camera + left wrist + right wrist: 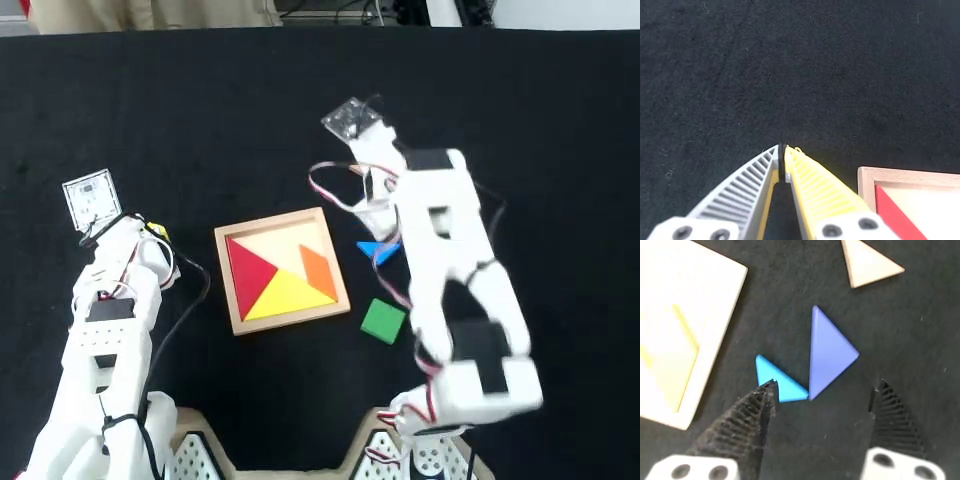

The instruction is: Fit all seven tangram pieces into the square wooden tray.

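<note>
Hovering right hand (826, 383) spread above blue triangles (830, 352) | left hand (781, 148) clenched (apparently empty)

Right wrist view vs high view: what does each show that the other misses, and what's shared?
Right wrist adds: a purple-blue triangle, a bare wooden triangle and the open right gripper. High adds: the green square, red triangle and left arm. Both: the wooden tray, its yellow triangle and orange parallelogram, the small light-blue triangle.
</note>
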You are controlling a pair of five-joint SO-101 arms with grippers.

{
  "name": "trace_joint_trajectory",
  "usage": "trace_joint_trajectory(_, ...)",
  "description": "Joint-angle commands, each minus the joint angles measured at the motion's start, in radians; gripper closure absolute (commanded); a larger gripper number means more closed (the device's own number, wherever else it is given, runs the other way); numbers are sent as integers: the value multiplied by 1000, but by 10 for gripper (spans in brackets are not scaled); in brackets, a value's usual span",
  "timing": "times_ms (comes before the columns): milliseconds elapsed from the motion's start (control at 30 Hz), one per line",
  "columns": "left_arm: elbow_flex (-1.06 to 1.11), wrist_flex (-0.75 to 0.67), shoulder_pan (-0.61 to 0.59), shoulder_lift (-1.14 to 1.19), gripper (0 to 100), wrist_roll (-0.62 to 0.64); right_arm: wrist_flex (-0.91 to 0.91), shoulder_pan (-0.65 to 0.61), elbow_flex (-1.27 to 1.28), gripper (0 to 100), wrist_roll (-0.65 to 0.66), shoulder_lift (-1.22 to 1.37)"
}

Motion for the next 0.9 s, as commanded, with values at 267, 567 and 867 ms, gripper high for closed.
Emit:
trace_joint_trajectory(267, -7, -21, 13, -25, 970, -11, 175, 40, -410, 704, -9, 355)
trace_joint_trajectory(567, -7, -21, 13, -25, 970, -11, 141, 41, -418, 705, -9, 418)
trace_joint_trajectory(867, -7, -21, 13, -25, 970, -11, 112, 51, -420, 705, -9, 452)
